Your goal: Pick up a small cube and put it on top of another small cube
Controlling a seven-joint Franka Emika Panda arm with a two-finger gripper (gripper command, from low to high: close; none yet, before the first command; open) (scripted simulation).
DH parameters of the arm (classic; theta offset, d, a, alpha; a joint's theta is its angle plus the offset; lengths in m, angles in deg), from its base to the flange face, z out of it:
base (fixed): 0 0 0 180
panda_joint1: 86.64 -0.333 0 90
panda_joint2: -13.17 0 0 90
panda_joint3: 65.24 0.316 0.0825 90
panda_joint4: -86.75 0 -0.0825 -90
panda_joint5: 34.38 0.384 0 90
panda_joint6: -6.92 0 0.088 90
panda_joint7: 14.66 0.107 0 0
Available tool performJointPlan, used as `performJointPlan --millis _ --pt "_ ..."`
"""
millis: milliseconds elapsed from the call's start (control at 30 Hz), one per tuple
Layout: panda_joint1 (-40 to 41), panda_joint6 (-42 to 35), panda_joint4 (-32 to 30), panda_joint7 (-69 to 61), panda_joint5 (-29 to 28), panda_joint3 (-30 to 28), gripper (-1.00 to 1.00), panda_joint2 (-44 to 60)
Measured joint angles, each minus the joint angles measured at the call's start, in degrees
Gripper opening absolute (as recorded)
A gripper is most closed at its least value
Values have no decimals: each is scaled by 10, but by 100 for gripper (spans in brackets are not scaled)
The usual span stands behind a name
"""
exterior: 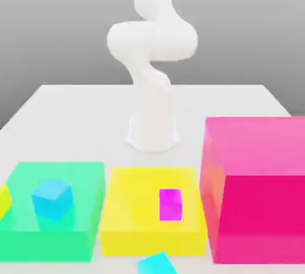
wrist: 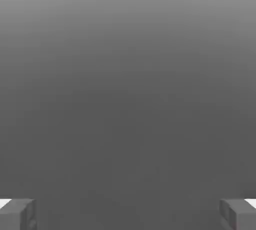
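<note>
Nearest the exterior camera, at the front edge of the white table, lies the small turquoise-cyan cube I am meant to lift, tilted and cut off by the frame. Just behind it sits a low, flat yellow block, and the small bright magenta cube appears to rest on its top face. To the exterior view's left is a flat green block carrying a sky-blue cube, a near twin of mine in size but bluer, so I must not mistake it. A sliver of yellow-green shows at that block's left edge. To the exterior view's right stands a huge pink-magenta block. Farther back my white arm rises from its base and climbs out of the frame.

My gripper holds nothing — in the hand view the two grey fingertips stand as far apart as they go, with only plain grey beyond them.

I judge this to be the very start: the reach has not begun. Next I need to bring the hand down over the turquoise cube at the table's front edge, turn the wrist to match its tilt, and straddle it without nudging the yellow block.
</note>
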Motion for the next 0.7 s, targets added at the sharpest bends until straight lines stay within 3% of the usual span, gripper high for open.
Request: performJointPlan --millis 700 --pt "-177 -74 1 -652 -150 -254 0 -75"
